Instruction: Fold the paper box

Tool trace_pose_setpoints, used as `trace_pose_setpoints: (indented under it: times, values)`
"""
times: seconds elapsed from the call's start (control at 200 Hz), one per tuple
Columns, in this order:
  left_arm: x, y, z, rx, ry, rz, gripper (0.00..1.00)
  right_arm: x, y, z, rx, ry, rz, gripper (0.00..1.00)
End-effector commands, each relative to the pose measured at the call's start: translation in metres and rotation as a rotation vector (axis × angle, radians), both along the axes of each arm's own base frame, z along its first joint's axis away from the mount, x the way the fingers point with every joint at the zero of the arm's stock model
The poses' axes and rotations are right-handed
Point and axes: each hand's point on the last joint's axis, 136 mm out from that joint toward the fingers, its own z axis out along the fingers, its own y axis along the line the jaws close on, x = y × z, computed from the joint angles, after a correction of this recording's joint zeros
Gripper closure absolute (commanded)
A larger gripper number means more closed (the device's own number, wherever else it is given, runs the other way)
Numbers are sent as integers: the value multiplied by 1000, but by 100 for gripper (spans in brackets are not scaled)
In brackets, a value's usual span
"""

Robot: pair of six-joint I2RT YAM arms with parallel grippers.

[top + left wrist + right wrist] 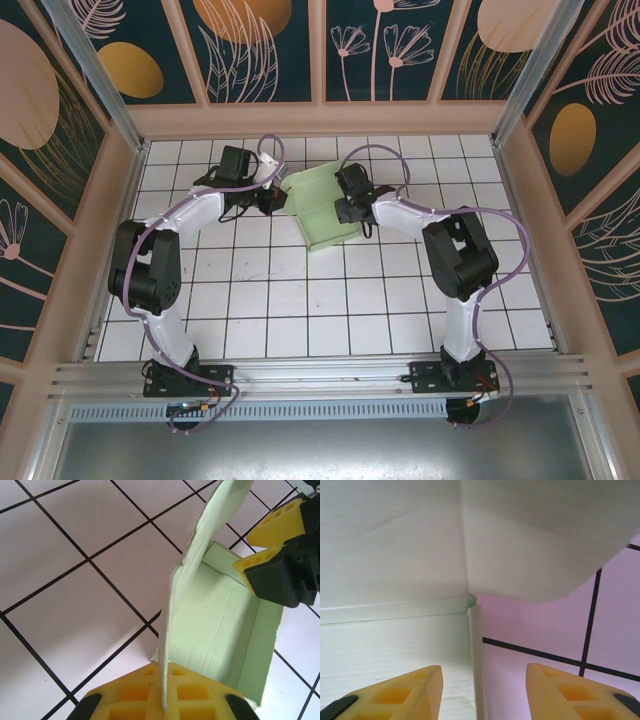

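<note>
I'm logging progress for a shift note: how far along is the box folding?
Done: the paper box has low side walls standing. In hand: the left gripper pinches a tall raised flap; the right gripper hangs open astride one wall. Left: folding that flap over and closing the box.

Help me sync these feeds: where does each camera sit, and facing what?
Top external: overhead behind the bases, looking down; left arm, right arm, paper box.
Left wrist: on left arm, facing tiled table; left gripper shut on box flap.
Right wrist: on right arm, facing box wall; right gripper open.
Shared: both wrist views show the right gripper's yellow fingers.
</note>
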Motion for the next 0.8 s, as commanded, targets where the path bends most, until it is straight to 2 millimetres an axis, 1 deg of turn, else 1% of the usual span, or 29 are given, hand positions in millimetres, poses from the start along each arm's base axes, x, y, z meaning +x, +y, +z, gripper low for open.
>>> trace_pose_setpoints:
  times: [0.0, 0.055, 0.12, 0.18, 0.21, 0.22, 0.25, 0.275, 0.36, 0.47, 0.596, 0.661, 0.791]
  values:
    - [-9, 2, -9, 16, 38, -24, 100, 3, -1, 16, 12, -25, 14, 53]
    - [-9, 3, -9, 22, 35, -29, 100, 2, 2, 21, 37, -27, 32, 53]
    - [-8, 3, -10, 29, 35, -39, 100, -1, 7, 31, 73, -37, 68, 51]
    - [-9, 2, -9, 36, 35, -57, 100, -6, 12, 43, 111, -49, 107, 49]
    - [-9, 2, -9, 40, 35, -67, 100, -11, 16, 49, 137, -50, 132, 46]
    - [-9, 2, -9, 41, 35, -69, 100, -6, 8, 52, 145, -55, 119, 45]
    - [-8, 2, -8, 47, 32, -78, 100, -5, 2, 59, 158, -69, 118, 43]
    - [-8, 2, -9, 52, 37, -85, 100, -7, 3, 64, 189, -70, 140, 42]
    - [-9, 2, -10, 69, 41, -109, 100, -11, -3, 85, 246, -102, 185, 40]
    - [-10, 1, -10, 79, 45, -136, 100, -14, -10, 107, 267, -145, 276, 39]
    - [-13, 1, -10, 86, 50, -154, 100, -13, -18, 121, 251, -170, 363, 37]
    - [-14, 0, -10, 88, 53, -165, 100, -7, -22, 127, 251, -170, 387, 36]
    - [-17, 1, -10, 91, 56, -175, 100, -1, -23, 124, 247, -127, 475, 35]
